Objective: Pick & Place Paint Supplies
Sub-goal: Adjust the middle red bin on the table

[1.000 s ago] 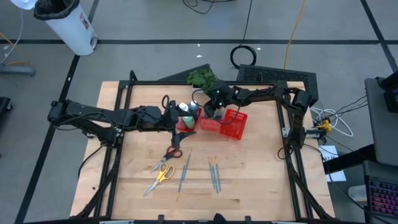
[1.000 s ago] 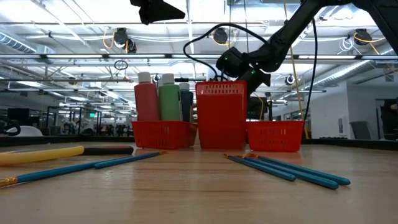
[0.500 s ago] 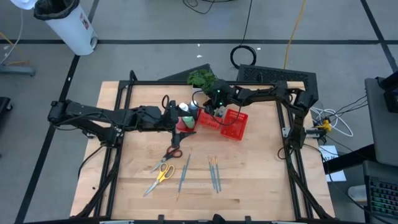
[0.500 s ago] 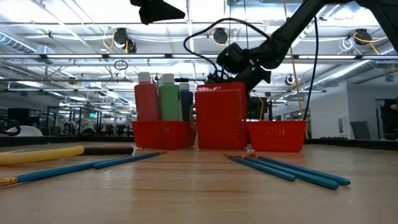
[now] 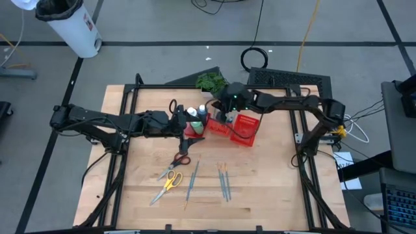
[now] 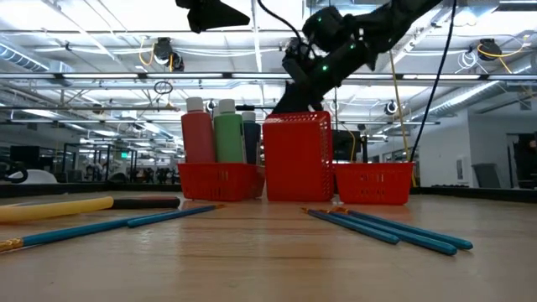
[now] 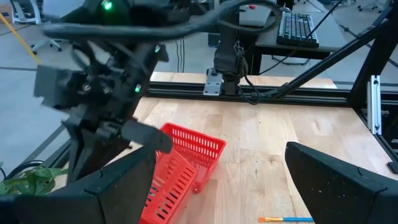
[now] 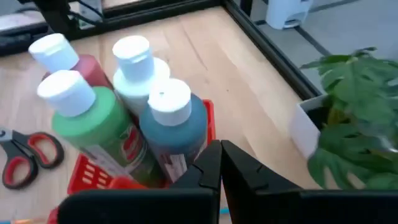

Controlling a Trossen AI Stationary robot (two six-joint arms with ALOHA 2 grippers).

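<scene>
Several paint bottles (image 8: 143,99) with white caps stand upright in the end compartment of a red mesh tray (image 5: 235,129), with red, green, pale and teal bodies. They also show in the low view as bottles (image 6: 216,130). My right gripper (image 8: 219,148) is shut and hovers above the tray's far side, beside the bottles (image 5: 197,116); in the low view it is the right gripper (image 6: 304,65) above the tall middle compartment. My left gripper (image 7: 219,152) is open, at the bottles' left side (image 5: 185,123). Red scissors (image 5: 182,156), yellow scissors (image 5: 168,183) and brushes (image 5: 223,180) lie flat on the table.
A small potted plant (image 5: 210,81) stands at the table's far edge behind the tray and shows close by as the plant (image 8: 351,106). A black frame (image 5: 299,140) borders the table. Bare wood lies to the right of the brushes and near the near edge.
My right gripper has risen from behind the tray's tall middle compartment to just above its top and has tipped as it climbed. The bottles, scissors and brushes have stayed in place.
</scene>
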